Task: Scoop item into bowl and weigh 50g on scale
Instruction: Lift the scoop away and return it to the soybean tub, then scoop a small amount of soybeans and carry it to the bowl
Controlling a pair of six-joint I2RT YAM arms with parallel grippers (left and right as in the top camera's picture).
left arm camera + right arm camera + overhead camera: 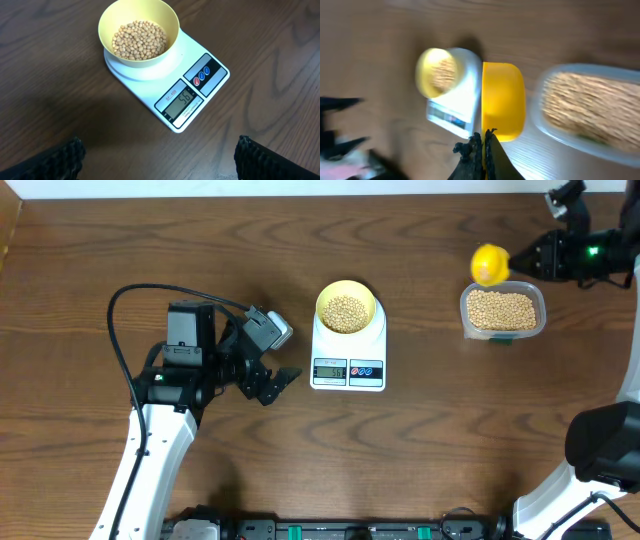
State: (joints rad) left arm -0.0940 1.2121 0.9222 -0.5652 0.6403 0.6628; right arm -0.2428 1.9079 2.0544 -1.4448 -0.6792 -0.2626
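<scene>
The pale yellow bowl (pixel 346 307) holds tan beans (pixel 346 313) and stands on the white scale (pixel 348 365). In the left wrist view the bowl (pixel 139 20) and beans (pixel 139 40) show clearly, and the scale's (pixel 210 85) display reads 56. My left gripper (pixel 278 383) is open and empty, left of the scale, its fingers (pixel 160 160) wide apart. My right gripper (pixel 525 260) is shut on the handle of the yellow scoop (pixel 489 265), held in the air by the back edge of the clear tub (pixel 503 312). The scoop (pixel 503 100) looks empty in the blurred right wrist view.
The clear tub (pixel 590 112) holds more beans, at the back right. A black cable (pixel 130 295) loops over the left arm. The table's back edge runs along the top of the overhead view.
</scene>
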